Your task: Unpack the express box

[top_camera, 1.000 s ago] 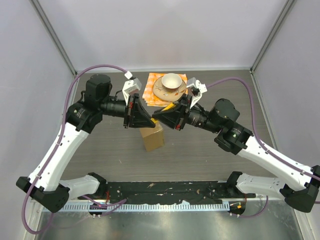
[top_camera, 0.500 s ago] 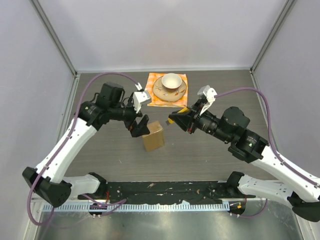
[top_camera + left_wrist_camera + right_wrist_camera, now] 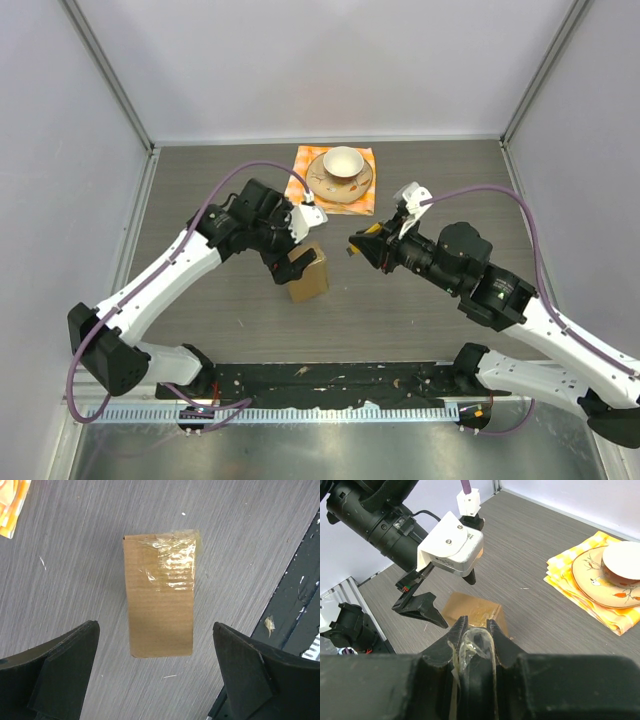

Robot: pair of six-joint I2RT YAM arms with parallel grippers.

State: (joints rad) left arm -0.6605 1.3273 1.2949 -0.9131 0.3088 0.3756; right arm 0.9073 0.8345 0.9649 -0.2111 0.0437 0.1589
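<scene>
A second ago the two claws met close together just above the express box (image 3: 310, 278); now they are apart, and the right gripper (image 3: 475, 627) has drawn back to about 3 o'clock of the box. Its fingers are pressed together on a yellow box cutter. A shiny tape patch (image 3: 175, 562) remains on one end of the lid, and the flaps look closed, so the opening itself is not yet done. The left gripper (image 3: 155, 627) has come down from the 10 o'clock side and points down at a slant over the box, with its fingers spread wide on both sides and not touching the cardboard. The box lies flat near the middle of the table (image 3: 200, 180), with the saucer (image 3: 325, 185) on the checkered cloth (image 3: 300, 185) near it at 12 o'clock.
</scene>
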